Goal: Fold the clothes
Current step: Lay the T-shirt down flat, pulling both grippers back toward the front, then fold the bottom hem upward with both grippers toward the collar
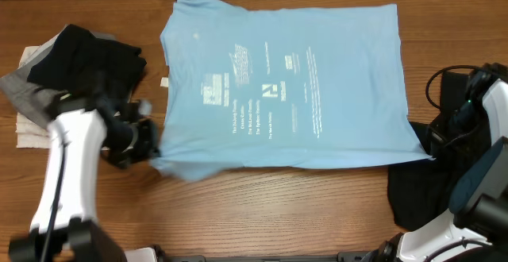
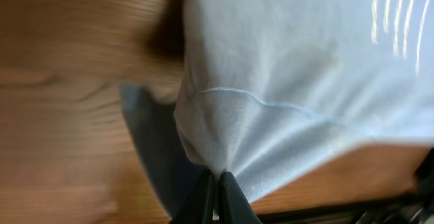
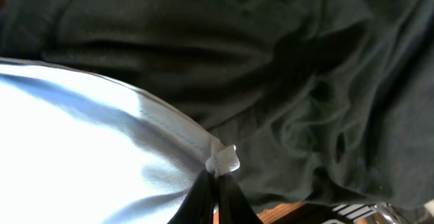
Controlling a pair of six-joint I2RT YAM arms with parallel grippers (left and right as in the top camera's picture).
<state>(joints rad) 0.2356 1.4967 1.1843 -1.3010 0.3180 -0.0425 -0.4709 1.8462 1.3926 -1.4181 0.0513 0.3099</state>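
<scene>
Now both near corners are taken: left gripper point(image 2: 218, 183) has its jaws clamped on the near-left corner of the light blue T-shirt point(image 1: 278, 87), and right gripper point(image 3: 218, 178) has its jaws clamped on the near-right corner, which overlies a black garment point(image 1: 417, 194). Shirt is spread out, near edge held up off the table, print up, mid-table point(image 1: 278, 214), long side running left to right between the two grips, its body stretching away from both jaws toward the far edge. Likely next: release the held edge in place, each arm equally near its own corner.

Warm brown wood-grain table point(image 1: 278, 206) under soft, even light
</scene>
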